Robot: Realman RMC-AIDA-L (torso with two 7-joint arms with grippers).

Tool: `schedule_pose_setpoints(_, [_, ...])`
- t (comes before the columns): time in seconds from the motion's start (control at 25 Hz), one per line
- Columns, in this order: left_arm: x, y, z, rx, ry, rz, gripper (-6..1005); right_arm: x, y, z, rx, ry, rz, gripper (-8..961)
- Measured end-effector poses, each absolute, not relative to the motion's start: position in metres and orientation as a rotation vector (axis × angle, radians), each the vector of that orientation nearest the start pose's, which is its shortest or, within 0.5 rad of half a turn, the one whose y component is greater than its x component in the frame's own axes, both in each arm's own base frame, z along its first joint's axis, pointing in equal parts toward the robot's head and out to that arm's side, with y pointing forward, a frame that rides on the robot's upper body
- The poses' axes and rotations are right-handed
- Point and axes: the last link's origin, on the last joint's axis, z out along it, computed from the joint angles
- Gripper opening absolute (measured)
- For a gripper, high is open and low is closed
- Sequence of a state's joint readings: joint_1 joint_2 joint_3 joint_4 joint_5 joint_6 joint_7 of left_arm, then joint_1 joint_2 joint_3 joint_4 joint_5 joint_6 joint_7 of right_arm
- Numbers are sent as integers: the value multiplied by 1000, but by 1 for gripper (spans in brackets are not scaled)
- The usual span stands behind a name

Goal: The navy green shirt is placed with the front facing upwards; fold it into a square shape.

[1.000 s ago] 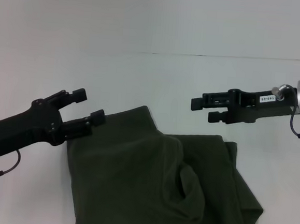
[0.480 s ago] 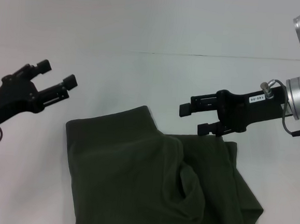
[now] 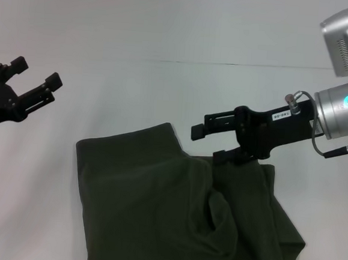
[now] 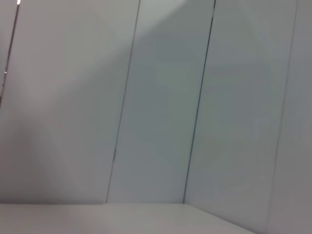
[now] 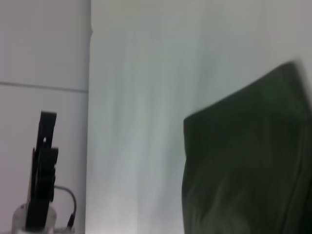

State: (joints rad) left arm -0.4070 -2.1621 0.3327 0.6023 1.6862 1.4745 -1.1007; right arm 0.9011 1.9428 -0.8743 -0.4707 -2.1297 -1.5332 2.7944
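Note:
The navy green shirt [image 3: 173, 214] lies bunched and partly folded on the white table, plain dark fabric up, with a raised fold near its middle. No print or collar shows. My right gripper [image 3: 204, 144] hovers open at the shirt's far edge, its lower finger just over the cloth and nothing between the fingers. Out at the far left, my left gripper [image 3: 38, 73] stands open, lifted well clear of the shirt. The right wrist view shows a corner of the shirt [image 5: 243, 165] and the left gripper [image 5: 44, 170] farther off. The left wrist view shows only wall panels and a strip of the white table.
The white table [image 3: 164, 99] spreads behind and to the left of the shirt, with a thin seam line [image 3: 227, 65] across its far part. The shirt runs past the lower edge of the head view.
My left gripper has drawn back from the shirt's far left corner, up and to the left. The right gripper has come left and down to the shirt's far edge. The shirt has stayed put.

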Motion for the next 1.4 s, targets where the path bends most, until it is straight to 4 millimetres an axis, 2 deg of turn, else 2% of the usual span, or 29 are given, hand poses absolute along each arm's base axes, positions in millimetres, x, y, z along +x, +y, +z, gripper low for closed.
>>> schedule_pose_setpoints(0.2, [-311,314,33,-1981,-585,-998,939,177,391,-10,-2341,2271,256,899])
schedule_pose_setpoints(0.76, [-311,313,32,-1970,-573,-993,938,192,389,-23,-2277,2266,203,870])
schedule_pose_setpoints(1.2, [-311,317,31,-1973,-576,-977,938,179,391,-44,-2287,2245,244,814])
schedule_pose_setpoints(1.4, [-311,316,32,-1972,-560,-971,939,174,391,-48,-2357,2167,255,789])
